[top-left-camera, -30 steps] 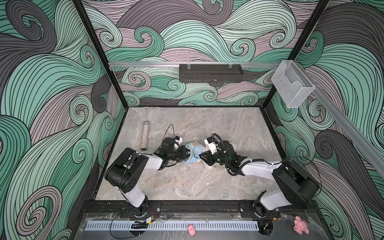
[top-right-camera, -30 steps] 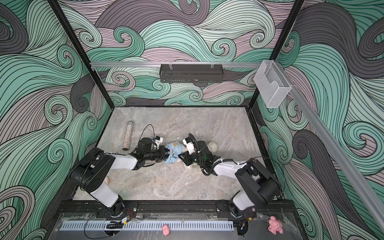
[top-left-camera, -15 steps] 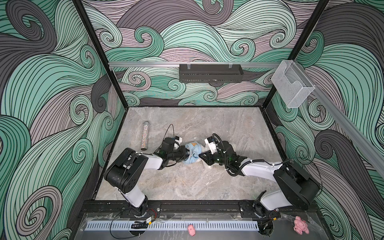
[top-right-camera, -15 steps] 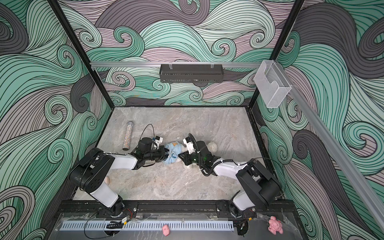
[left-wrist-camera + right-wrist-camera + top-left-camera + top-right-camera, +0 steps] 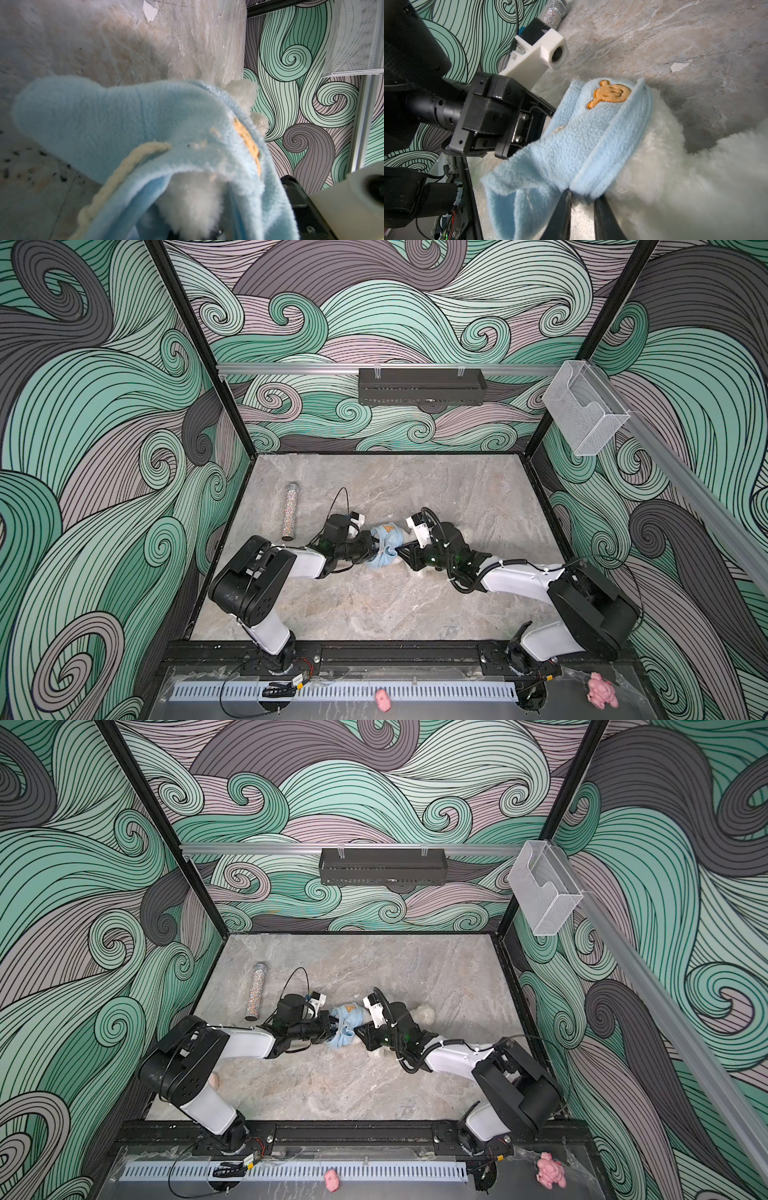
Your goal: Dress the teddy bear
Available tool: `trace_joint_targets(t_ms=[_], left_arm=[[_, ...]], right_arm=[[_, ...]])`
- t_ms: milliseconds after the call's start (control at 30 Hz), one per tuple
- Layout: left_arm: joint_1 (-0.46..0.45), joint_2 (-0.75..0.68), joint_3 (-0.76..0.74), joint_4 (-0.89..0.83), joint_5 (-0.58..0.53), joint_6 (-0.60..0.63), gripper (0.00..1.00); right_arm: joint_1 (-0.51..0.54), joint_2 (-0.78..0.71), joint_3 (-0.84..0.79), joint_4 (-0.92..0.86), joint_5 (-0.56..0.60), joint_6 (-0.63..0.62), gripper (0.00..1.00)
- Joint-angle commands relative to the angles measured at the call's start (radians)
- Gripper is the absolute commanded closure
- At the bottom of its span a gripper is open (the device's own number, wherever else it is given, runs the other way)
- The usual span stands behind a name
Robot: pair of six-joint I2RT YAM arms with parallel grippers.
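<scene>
**Teddy bear (image 5: 685, 176) lies mid-floor, blue fleece garment (image 5: 591, 135) bunched over one end**

From the left, the left gripper (image 5: 374, 549) is clamped tight on the garment's loose end, and cloth fills its wrist view. The bear lies on the stone floor (image 5: 374, 614) between the arms, its white fur partly under the right arm. The garment, with its orange emblem (image 5: 609, 96), wraps one end of the body; which end I cannot tell. The right gripper (image 5: 581, 195) has its fingers narrowed on the hem where it meets the fur.

Done well, I judge, both grips spread the opening and draw it evenly along the body; a one-sided tug would bunch the fleece.

A glitter tube (image 5: 289, 510) lies well apart on the left. Pink plush toys (image 5: 383, 699) sit beyond the front rail. Only the arms' closeness crowds the pull.
</scene>
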Motion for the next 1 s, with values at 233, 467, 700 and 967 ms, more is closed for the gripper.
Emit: trace_joint_targets(t_ms=[233,467,700,967], left_arm=[[-0.013,-0.039,0.029,0.003,0.004,0.012,1.00],[0.019,-0.097,-0.038,0.134,-0.078,-0.185,1.00],[0.035,-0.079,-0.043,0.223,-0.064,-0.298,1.00],[0.062,-0.080,-0.055,0.227,0.004,-0.288,1.00]], right_arm=[[0.029,-0.004,0.041,-0.139,0.232,0.067,1.00],[0.030,-0.095,-0.037,-0.359,0.456,0.077,1.00],[0.031,-0.114,-0.070,-0.450,0.563,0.014,1.00],[-0.010,-0.141,-0.074,-0.531,0.695,-0.044,1.00]])
